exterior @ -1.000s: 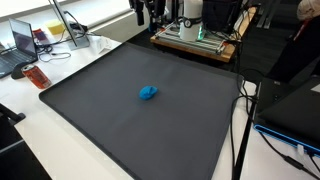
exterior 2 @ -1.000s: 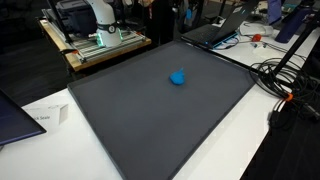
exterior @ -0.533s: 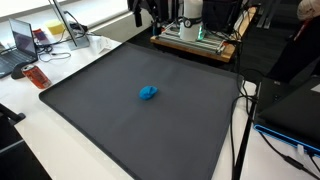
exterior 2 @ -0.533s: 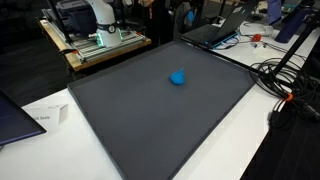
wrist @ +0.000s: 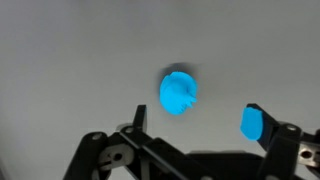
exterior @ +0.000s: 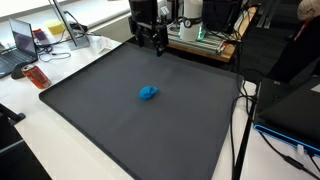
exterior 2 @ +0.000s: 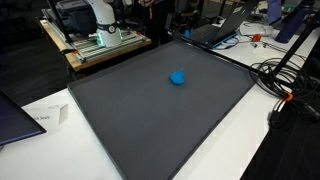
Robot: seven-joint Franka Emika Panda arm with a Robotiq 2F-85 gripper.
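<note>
Gripper hangs over the far edge of the dark mat, jaws spread wide and empty. Small blue object, possibly crumpled cloth, lies near the mat's middle, well apart.

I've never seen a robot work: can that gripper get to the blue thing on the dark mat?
Probably yes. The gripper hangs open over the far edge of the dark mat, and the blue thing lies alone mid-mat with nothing in between. The wrist view has it in plain sight.
</note>
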